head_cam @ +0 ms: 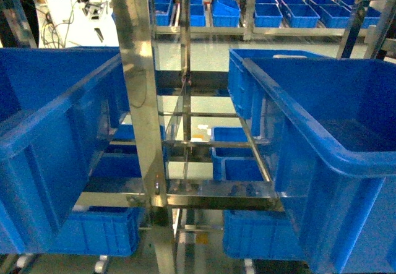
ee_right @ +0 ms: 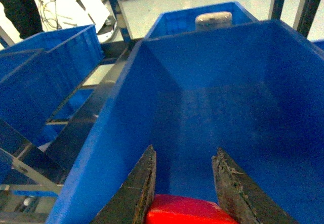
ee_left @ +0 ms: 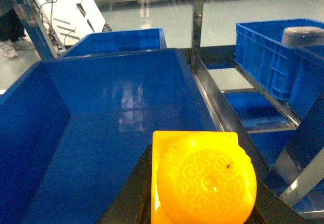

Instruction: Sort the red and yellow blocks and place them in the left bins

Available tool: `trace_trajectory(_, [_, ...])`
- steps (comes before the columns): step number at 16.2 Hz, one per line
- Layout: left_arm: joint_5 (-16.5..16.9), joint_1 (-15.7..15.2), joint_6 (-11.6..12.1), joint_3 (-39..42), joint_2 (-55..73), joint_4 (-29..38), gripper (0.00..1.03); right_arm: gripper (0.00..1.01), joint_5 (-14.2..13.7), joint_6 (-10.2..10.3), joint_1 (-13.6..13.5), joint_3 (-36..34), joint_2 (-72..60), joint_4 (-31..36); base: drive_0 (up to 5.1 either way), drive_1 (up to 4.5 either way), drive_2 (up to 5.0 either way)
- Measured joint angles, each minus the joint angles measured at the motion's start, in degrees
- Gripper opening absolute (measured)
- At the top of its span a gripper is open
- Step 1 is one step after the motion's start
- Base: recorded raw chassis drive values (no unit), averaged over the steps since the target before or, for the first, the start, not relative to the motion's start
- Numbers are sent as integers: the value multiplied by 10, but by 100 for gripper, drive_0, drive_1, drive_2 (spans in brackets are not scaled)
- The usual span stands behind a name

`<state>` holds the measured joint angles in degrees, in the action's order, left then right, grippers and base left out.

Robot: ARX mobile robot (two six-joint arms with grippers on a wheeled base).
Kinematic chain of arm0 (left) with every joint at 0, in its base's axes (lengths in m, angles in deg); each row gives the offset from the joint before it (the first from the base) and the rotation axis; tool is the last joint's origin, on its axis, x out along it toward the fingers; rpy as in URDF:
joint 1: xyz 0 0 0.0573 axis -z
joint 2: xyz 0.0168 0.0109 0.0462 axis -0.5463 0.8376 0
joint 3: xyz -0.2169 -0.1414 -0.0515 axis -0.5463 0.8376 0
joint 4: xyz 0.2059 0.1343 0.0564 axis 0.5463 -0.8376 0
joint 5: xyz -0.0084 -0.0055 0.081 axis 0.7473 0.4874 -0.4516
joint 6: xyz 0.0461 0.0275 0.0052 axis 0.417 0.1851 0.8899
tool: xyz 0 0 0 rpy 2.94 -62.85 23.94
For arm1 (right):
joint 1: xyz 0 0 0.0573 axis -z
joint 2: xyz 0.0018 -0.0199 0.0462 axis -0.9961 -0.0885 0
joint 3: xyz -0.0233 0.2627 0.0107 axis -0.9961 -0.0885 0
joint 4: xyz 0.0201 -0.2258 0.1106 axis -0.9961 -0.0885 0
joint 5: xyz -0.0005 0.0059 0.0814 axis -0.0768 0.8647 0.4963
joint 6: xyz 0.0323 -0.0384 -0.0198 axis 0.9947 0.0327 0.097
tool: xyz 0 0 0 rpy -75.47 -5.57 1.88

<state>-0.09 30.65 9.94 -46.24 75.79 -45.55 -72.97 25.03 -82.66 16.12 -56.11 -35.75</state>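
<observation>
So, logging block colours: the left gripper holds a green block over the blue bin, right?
Not green. The left wrist view shows the left gripper holding a yellow block over the blue bin; the rest of your statement stands.

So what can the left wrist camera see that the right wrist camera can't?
Only the left wrist view shows a yellow-orange plastic brick with a round embossed stud, held at the left end effector above a deep bright-blue plastic crate. Only the right wrist view shows a red plastic block between the dark fingers of the right end effector, over another deep blue crate. Both show blue crates on shiny metal shelving, and the crate under each gripper looks empty inside.
</observation>
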Motion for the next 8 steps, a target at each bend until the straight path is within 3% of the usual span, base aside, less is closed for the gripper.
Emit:
trace_trajectory(4, [2, 2, 0, -1, -1, 1, 27, 28, 0, 0, 0, 0, 0, 2, 0, 0, 0])
trace_trajectory(8, [0, 1, 0, -1, -2, 0, 27, 28, 26, 42, 4, 76, -129, 9, 0, 0, 0])
